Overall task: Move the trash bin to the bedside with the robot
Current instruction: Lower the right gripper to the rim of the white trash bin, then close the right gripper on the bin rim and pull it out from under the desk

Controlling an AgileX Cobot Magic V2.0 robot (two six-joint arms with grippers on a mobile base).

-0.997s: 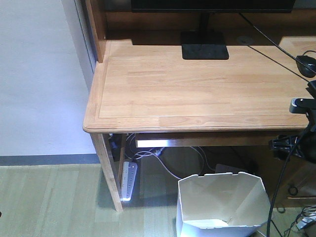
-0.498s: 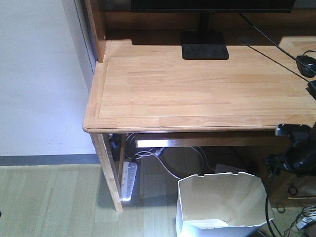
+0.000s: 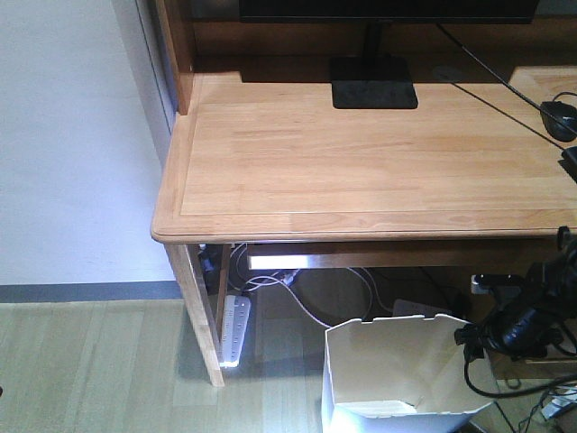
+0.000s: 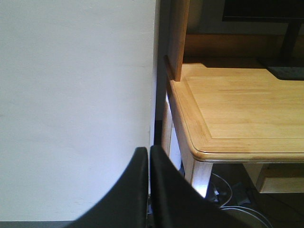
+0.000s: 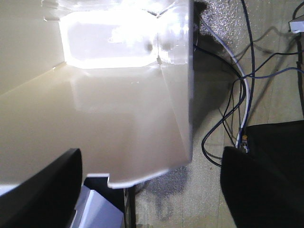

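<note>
The white trash bin (image 3: 397, 374) stands on the floor under the desk, at the bottom right of the front view. My right gripper (image 3: 476, 340) hangs at the bin's right rim. In the right wrist view the gripper (image 5: 152, 190) is open, with the bin's side wall and notched rim (image 5: 123, 123) between its two black fingers (image 5: 42, 190), touching neither. My left gripper (image 4: 149, 190) is shut and empty, facing the white wall beside the desk corner. The bed is out of view.
A light wooden desk (image 3: 361, 162) holds a monitor stand (image 3: 373, 90) and a mouse (image 3: 559, 117). A power strip (image 3: 234, 329) and cables (image 5: 237, 95) lie on the floor beside the bin. The desk leg (image 3: 200, 316) stands to the bin's left.
My right arm has come down from desk-edge height to the bin's right rim. The bin and everything else have stayed in place.
</note>
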